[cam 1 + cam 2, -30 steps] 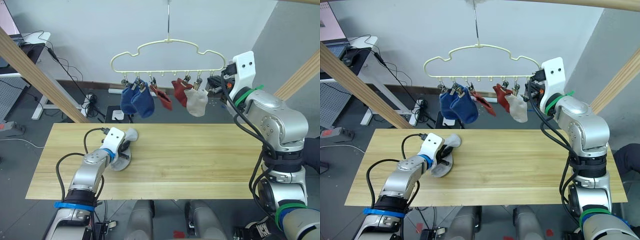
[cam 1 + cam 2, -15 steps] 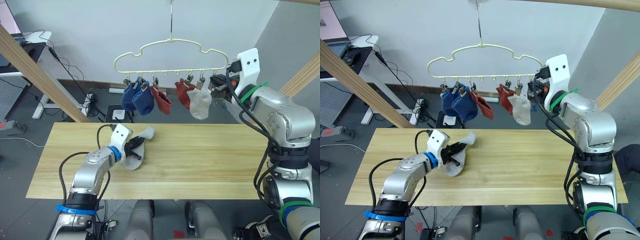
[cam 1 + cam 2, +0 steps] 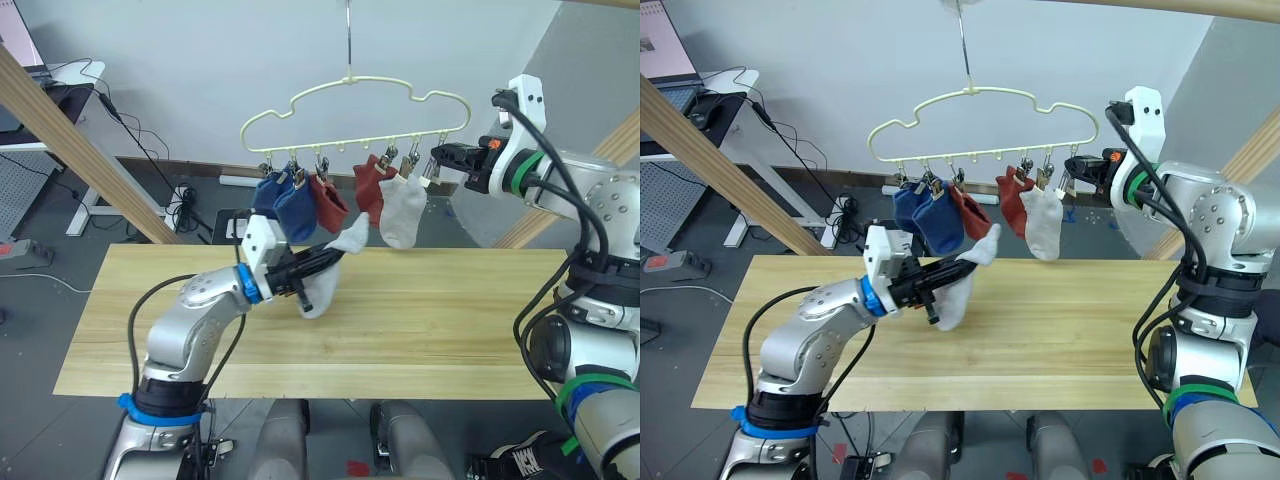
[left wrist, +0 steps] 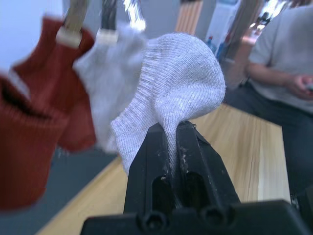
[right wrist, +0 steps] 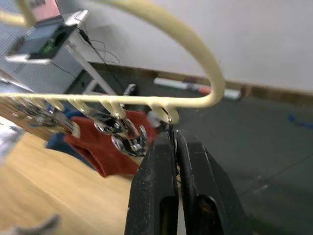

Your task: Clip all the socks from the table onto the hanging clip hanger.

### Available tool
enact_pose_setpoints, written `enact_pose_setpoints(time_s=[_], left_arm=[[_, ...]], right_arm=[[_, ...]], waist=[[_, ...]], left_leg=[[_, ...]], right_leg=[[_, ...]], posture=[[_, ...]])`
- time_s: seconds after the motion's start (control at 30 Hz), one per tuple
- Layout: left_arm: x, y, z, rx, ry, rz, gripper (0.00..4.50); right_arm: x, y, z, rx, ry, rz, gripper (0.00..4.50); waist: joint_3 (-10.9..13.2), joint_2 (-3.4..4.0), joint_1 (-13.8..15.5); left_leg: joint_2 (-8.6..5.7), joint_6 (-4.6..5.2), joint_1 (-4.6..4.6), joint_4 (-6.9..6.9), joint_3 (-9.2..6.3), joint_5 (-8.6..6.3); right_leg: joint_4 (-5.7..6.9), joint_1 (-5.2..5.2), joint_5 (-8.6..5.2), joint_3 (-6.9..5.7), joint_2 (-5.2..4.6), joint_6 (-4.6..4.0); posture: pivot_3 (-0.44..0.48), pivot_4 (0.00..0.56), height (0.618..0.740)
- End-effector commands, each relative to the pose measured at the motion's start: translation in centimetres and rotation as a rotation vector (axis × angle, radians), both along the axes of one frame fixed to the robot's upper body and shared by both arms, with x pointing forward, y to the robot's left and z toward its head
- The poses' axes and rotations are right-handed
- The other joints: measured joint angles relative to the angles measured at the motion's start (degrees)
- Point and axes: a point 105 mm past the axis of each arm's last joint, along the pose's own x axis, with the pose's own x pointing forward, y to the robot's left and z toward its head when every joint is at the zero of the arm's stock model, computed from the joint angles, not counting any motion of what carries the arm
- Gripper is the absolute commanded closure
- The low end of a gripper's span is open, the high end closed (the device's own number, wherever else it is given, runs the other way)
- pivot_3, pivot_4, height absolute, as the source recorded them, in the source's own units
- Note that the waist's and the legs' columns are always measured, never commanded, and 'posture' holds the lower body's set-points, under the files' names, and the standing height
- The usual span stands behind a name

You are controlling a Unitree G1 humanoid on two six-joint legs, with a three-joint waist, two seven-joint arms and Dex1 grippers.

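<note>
My left gripper (image 3: 318,262) is shut on a light grey sock (image 3: 330,268) and holds it in the air above the table (image 3: 450,320), just below the row of hung socks. The pale-yellow clip hanger (image 3: 350,88) carries two blue socks (image 3: 285,200), two rust red socks (image 3: 370,182) and one light grey sock (image 3: 400,212) on its clips. My right gripper (image 3: 442,157) is at the hanger's right end, shut on the end clip (image 5: 171,128) under the bar. In the left wrist view the held sock (image 4: 181,83) bulges above the shut fingers (image 4: 195,156).
Thick wooden poles slant at the left (image 3: 80,150) and right (image 3: 570,185) behind the table. A desk with cables (image 3: 60,85) stands at the back left. A seated person (image 4: 283,58) is off to the right.
My left gripper has lifted the light grey sock off the table and carried it up and rightward toward the hanger. The right gripper and the hanger's end have shifted slightly right.
</note>
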Motion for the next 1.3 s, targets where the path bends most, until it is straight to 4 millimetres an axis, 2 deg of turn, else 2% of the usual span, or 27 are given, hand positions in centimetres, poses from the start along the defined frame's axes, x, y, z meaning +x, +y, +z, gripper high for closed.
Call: enact_pose_setpoints(time_s=[0.03, 0.2, 0.43, 0.53, 0.77, 1.07, 1.3], left_arm=[[0.0, -1.8, 0.9, -0.011, -0.07, -0.022, 4.45], [0.6, -3.1, 0.7, -0.023, -0.06, -0.026, 4.45], [1.9, -4.0, 0.5, -0.017, -0.078, 0.022, 4.45], [3.1, -3.9, 0.5, -0.005, -0.09, 0.084, 4.45], [4.1, -3.8, 0.9, -0.028, -0.105, 0.122, 4.45], [4.2, -4.7, 2.5, -0.086, -0.139, 0.115, 4.45], [3.7, -5.2, 2.7, -0.074, -0.159, 0.081, 4.45]], right_arm=[[-1.0, 0.1, 1.4, 0.087, 0.015, 0.041, 4.5], [-1.1, 0.3, 2.4, 0.162, 0.011, 0.082, 4.5], [-1.5, 1.1, 2.6, 0.209, 0.027, 0.132, 4.5], [-1.6, 1.3, 2.4, 0.211, 0.039, 0.133, 4.5], [-1.8, 1.5, 1.9, 0.206, 0.061, 0.125, 4.5], [-1.9, 1.7, 1.5, 0.21, 0.081, 0.124, 4.5], [-2.0, 2.0, 1.4, 0.213, 0.084, 0.125, 4.5]], waist=[[0.0, 0.0, 0.0], [0.0, 0.0, -0.3], [0.0, 0.0, -1.4], [0.0, 0.0, -1.4], [0.0, -0.01, -1.6], [0.0, -0.03, -1.5], [0.0, -0.03, -1.5]], left_leg=[[0.0, 0.0, 0.0, 0.0, 0.02, 0.0], [0.01, 0.01, -0.01, -0.05, 0.22, 0.0], [0.01, 0.02, -0.02, -0.05, 0.41, -0.01], [0.01, 0.02, -0.03, -0.05, 0.46, -0.01], [0.05, 0.02, -0.11, -0.17, 0.7, -0.01], [0.06, 0.03, -0.2, -0.16, 0.82, -0.01], [0.09, 0.03, -0.19, -0.17, 0.95, -0.01]], right_leg=[[0.0, 0.0, 0.0, 0.0, 0.0, 0.0], [-0.06, -0.04, 0.0, 0.04, 0.0, 0.0], [-0.03, -0.06, 0.0, 0.11, 0.0, 0.0], [-0.03, -0.07, 0.0, 0.11, 0.0, 0.0], [-0.03, -0.27, 0.0, 0.18, 0.01, 0.0], [-0.06, -0.31, 0.0, 0.17, 0.0, 0.0], [-0.05, -0.35, 0.0, 0.18, 0.01, 0.0]], posture=[[0.006, 0.281, 0.74], [-0.009, 0.276, 0.74], [-0.011, 0.274, 0.74], [-0.011, 0.276, 0.74], [-0.007, 0.283, 0.74], [-0.003, 0.292, 0.74], [-0.005, 0.297, 0.74]])
